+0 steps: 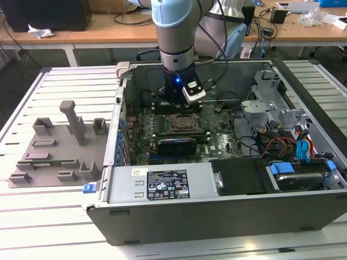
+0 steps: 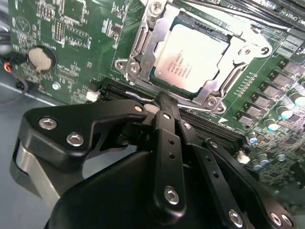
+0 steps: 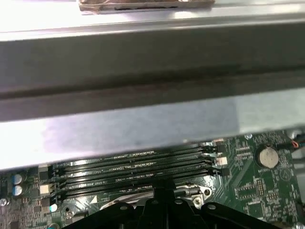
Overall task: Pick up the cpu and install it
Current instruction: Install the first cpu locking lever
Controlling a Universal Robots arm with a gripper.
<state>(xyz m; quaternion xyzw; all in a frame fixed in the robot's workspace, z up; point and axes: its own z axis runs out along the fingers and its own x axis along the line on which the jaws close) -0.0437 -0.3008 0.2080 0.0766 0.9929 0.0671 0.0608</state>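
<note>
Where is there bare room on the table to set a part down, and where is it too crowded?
Free: the slatted table in front of the grey tray, and the strip on the exterior view's right of the computer case. Crowded: inside the case, where the gripper hangs close beside the cpu seated in its socket, with cables nearby.

An open grey metal computer case (image 1: pixel 217 211) is placed on the white slatted table (image 1: pixel 32 216). A grey moulded plastic tray with upright posts (image 1: pixel 57 149) is laid on the table at the exterior view's left of the case. Inside the case a green motherboard (image 1: pixel 217 138) is mounted. The square silver-topped cpu (image 2: pixel 188 59) is seated in the metal socket frame (image 2: pixel 138 40) on the motherboard, beside 4 long black memory slots (image 3: pixel 138 167). The black gripper (image 2: pixel 164 102) is held above the socket.
</note>
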